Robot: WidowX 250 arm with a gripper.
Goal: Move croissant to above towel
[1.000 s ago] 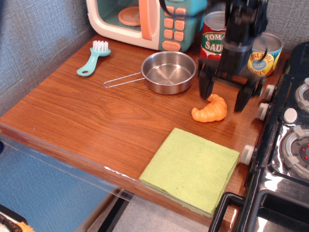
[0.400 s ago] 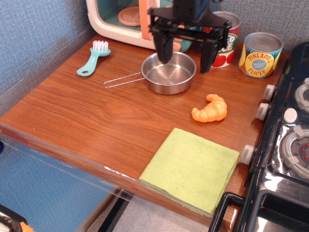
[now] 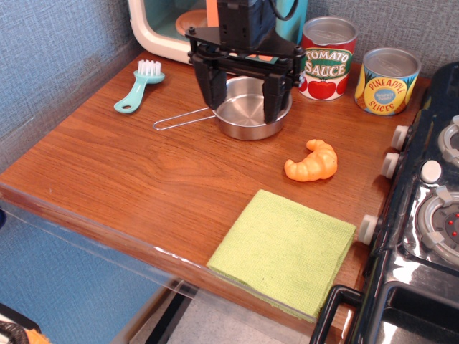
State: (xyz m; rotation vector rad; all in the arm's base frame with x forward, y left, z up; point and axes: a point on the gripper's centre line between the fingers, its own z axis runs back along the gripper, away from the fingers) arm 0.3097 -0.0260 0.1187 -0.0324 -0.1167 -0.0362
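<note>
The orange toy croissant (image 3: 313, 161) lies on the wooden counter, just beyond the far edge of the light-green towel (image 3: 285, 249), which lies flat at the counter's front right. My gripper (image 3: 242, 99) is open and empty. It hangs over the steel pan (image 3: 251, 108), well to the left of the croissant, with its two black fingers (image 3: 208, 84) spread wide on either side of the pan.
A toy microwave (image 3: 186, 29) stands at the back. A tomato sauce can (image 3: 328, 59) and a pineapple slices can (image 3: 387, 81) stand at the back right. A teal brush (image 3: 138, 87) lies at the left. A black toy stove (image 3: 423, 215) borders the right edge.
My gripper has swung left, from beside the croissant near the cans to over the steel pan. It stays open. The croissant and towel have not moved.
</note>
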